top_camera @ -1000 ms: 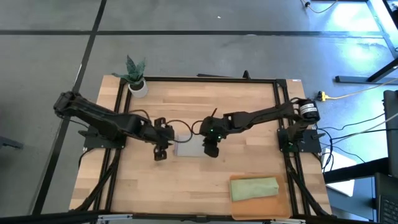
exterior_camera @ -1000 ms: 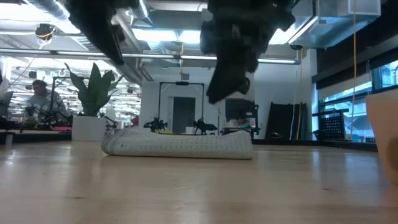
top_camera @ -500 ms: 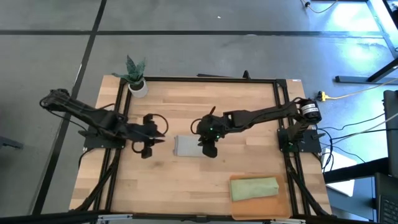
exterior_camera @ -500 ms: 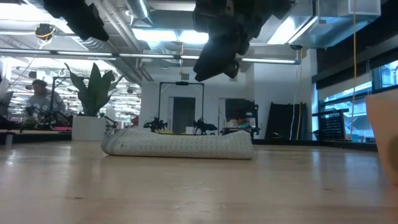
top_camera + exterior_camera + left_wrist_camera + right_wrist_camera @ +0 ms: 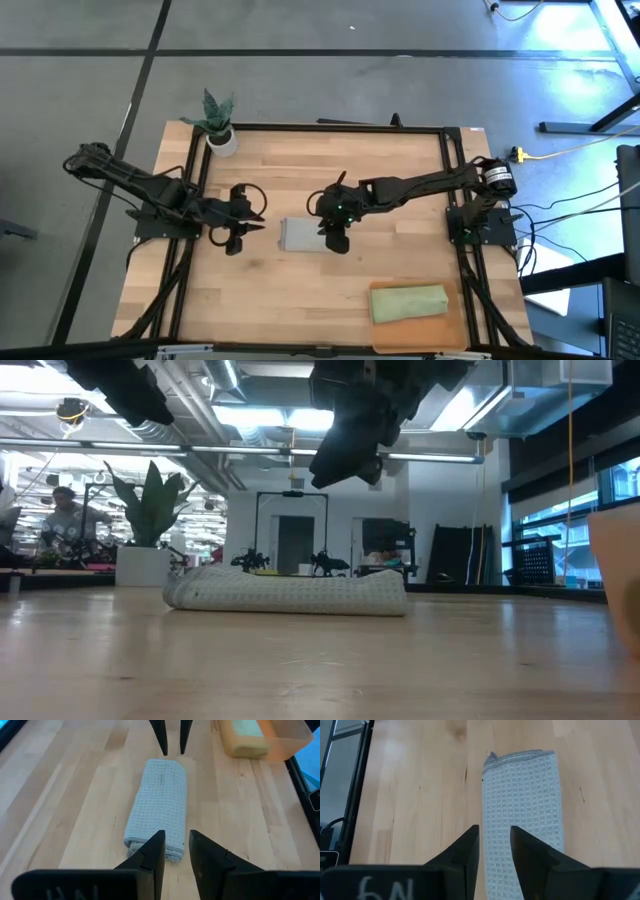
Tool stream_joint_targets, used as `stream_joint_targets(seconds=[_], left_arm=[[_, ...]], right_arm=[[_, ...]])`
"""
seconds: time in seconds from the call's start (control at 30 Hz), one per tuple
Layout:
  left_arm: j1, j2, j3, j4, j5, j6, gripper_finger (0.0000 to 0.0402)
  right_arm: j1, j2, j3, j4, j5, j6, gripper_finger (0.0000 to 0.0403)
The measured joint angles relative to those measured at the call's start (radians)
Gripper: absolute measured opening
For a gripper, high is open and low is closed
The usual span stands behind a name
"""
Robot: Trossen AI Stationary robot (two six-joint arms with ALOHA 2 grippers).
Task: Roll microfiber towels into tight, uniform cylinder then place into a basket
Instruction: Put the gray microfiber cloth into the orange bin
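A: High view: what stood on the table [image 5: 400, 170]?

B: A potted plant [image 5: 218, 122] occupied the far left corner. The grey towel [image 5: 302, 235], folded, lay near the table centre. The basket [image 5: 384, 330] sat at the near right corner with the green towel [image 5: 408, 303] inside it. The left gripper [image 5: 233, 240] hung left of the grey towel, apart from it, forearm extended toward the towel. The right gripper [image 5: 336, 241] hung at the towel's right end, arm reaching in from the right side.

A: Low view?

B: The grey towel lay flat on the wood. Both arms entered from above; the right gripper [image 5: 345, 458] hung clear above the towel. The left arm was cropped at the upper corner. A person [image 5: 66, 515] sat in the room behind, beside the plant.

A: Left wrist view?

B: The left gripper [image 5: 175, 844] held nothing; its fingers [image 5: 151, 851] stood a narrow gap apart, aimed along the towel. Beyond the towel's far end the right gripper's finger tips showed, likewise narrowly parted. The basket was cut off at the frame corner.

A: Right wrist view?

B: The right gripper [image 5: 494, 839] held nothing, fingers slightly parted above the towel's near end, which they partly hid.
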Motion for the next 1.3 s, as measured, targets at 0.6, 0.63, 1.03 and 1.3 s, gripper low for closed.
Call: stream_joint_targets(seconds=[0.6,0.63,1.03,1.3], left_arm=[[0.0,0.0,0.0,-0.001,0.0,0.0,0.0079],[0.0,0.0,0.0,-0.001,0.0,0.0,0.0079],[0.0,0.0,0.0,-0.001,0.0,0.0,0.0078],[0.0,0.001,0.0,-0.001,0.0,0.001,0.0078]], right_arm=[[0.0,0.0,0.0,0.047,0.0,-0.002,0.0111],[0.0,0.0,0.0,0.058,0.0,-0.003,0.0111],[0.0,0.0,0.0,0.107,0.005,-0.018,0.0111],[0.016,0.0,0.0,0.104,0.06,-0.029,0.0185]])
